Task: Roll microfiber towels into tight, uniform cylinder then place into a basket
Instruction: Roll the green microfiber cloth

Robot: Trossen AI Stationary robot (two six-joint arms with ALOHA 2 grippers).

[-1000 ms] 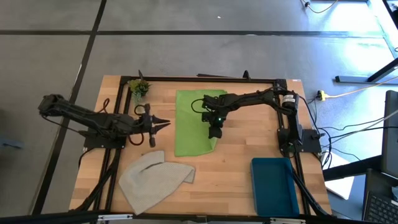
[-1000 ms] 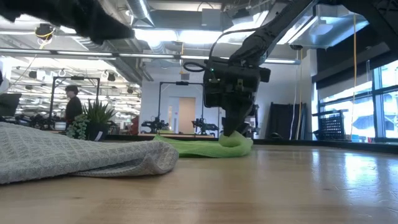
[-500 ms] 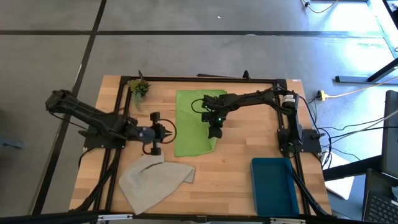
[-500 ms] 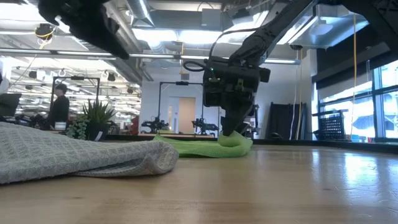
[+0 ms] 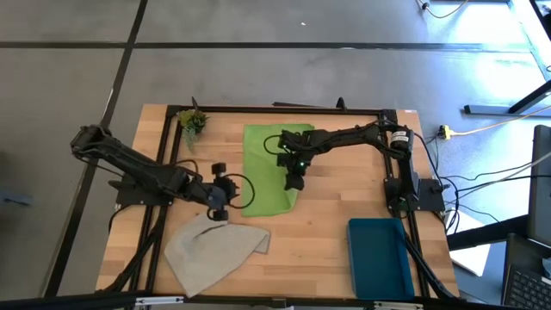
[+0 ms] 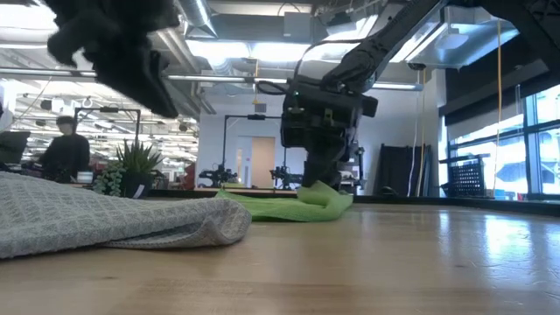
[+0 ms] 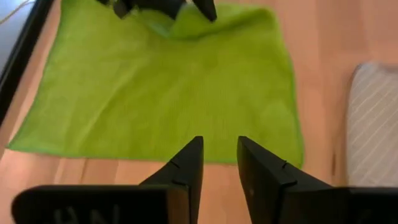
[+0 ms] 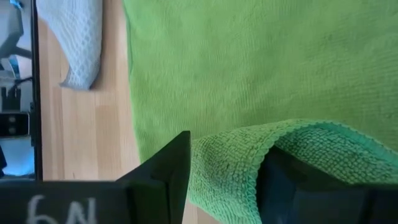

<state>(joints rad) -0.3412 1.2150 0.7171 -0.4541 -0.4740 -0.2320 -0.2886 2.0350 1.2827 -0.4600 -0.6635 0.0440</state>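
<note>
Right gripper [image 8: 224, 180], part open around a raised fold at the edge of the lime green towel [image 5: 271, 168], which lies spread on the table [image 5: 323, 232] between the two arms; in the right wrist view you see the cloth bunched between the two dark fingers. Left gripper [image 7: 219, 163], fingers slightly apart and holding nothing, still high above the table beside the left edge of the same towel. To do this step well, you likely want the left gripper to take the edge level with the right one, so that both lift the same hem and the first turn starts straight; a skewed start would probably give a cone, not a cylinder. Keep the fold low and tight against the cloth as you turn it over. Count: two towels, the green one between the arms and one grey-beige towel [image 5: 211, 250] lying crumpled near the table's front left, untouched; one basket [image 5: 379, 258], the teal bin at the front right, with nothing in it; one small plant sprig [image 5: 193, 121] at the far left corner; two arms
</note>
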